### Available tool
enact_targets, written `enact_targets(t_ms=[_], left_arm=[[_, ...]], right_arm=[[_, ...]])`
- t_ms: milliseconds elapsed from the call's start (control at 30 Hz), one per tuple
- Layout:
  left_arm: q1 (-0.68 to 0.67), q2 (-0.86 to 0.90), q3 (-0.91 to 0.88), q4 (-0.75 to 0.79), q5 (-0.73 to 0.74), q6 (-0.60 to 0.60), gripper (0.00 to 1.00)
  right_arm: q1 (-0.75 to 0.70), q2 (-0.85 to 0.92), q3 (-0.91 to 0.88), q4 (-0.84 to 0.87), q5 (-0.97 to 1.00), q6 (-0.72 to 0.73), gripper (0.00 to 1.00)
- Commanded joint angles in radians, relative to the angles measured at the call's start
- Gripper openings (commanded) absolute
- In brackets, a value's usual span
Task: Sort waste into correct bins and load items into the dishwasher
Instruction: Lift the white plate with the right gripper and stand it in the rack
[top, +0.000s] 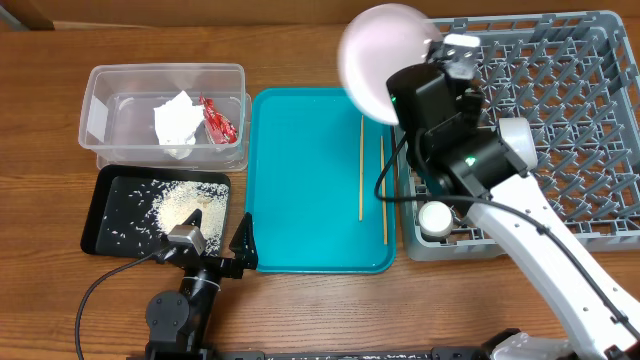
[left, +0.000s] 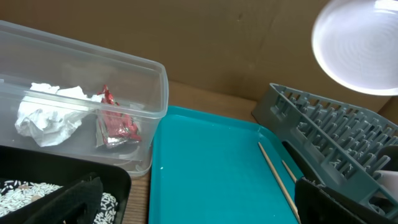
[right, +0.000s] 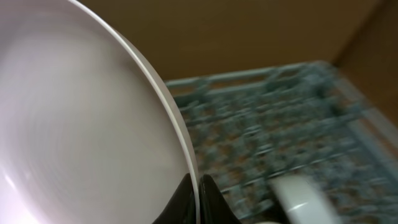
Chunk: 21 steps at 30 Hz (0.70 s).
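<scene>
The right gripper (top: 428, 58) has its jaws pinched narrow on the rim of the pale pink bowl (top: 385, 52) (pinkish from above, whiter from the other views). It holds the bowl in the air at the far left corner of the dish rack (top: 570, 110), partly out past the rack's edge. In the right wrist view the rim (right: 186, 143) runs straight down into the fingers (right: 211, 202), so the bowl is held on edge, not flat.

What matters next, I'd say, is that the open peg rows lie to the right of the bowl and below it. The bowl has to travel that way and go down rim-first between the pegs, clear of the small white cup (top: 435, 218) at the near corner.

The left gripper (top: 215, 240) hovers well above the table by the black tray (top: 100, 215) with its jaws spread wide and empty, well apart from the rack, so this one falls to the right arm. The two chopsticks (top: 361, 165) lie lengthwise on the teal tray (top: 300, 180), between the arms.
</scene>
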<state>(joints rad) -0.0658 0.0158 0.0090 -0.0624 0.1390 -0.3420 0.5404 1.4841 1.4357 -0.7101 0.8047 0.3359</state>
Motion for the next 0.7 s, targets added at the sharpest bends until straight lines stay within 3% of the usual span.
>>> enact_targets(t_ms=[0,267,567,600,667], left_arm=[[-0.009,-0.010,-0.004,-0.001,0.008,-0.010,1.00],[-0.009,-0.010,-0.004,-0.001,0.008,-0.010,1.00],[-0.009,-0.010,-0.004,-0.001,0.008,-0.010,1.00],[-0.009,-0.010,-0.004,-0.001,0.008,-0.010,1.00],[-0.009,-0.010,-0.004,-0.001,0.008,-0.010,1.00]], right_arm=[[-0.084,0.058,-0.005,0.043,0.351,-0.107,0.04],[-0.227,0.179,-0.006,0.154,0.346,-0.188,0.04],[-0.171,0.312,-0.006,0.119,0.320,-0.187,0.04],[-0.158,0.313,-0.006,0.118,0.323,-0.188,0.10],[-0.139,0.313,-0.005,0.119,0.360,-0.188,0.44]])
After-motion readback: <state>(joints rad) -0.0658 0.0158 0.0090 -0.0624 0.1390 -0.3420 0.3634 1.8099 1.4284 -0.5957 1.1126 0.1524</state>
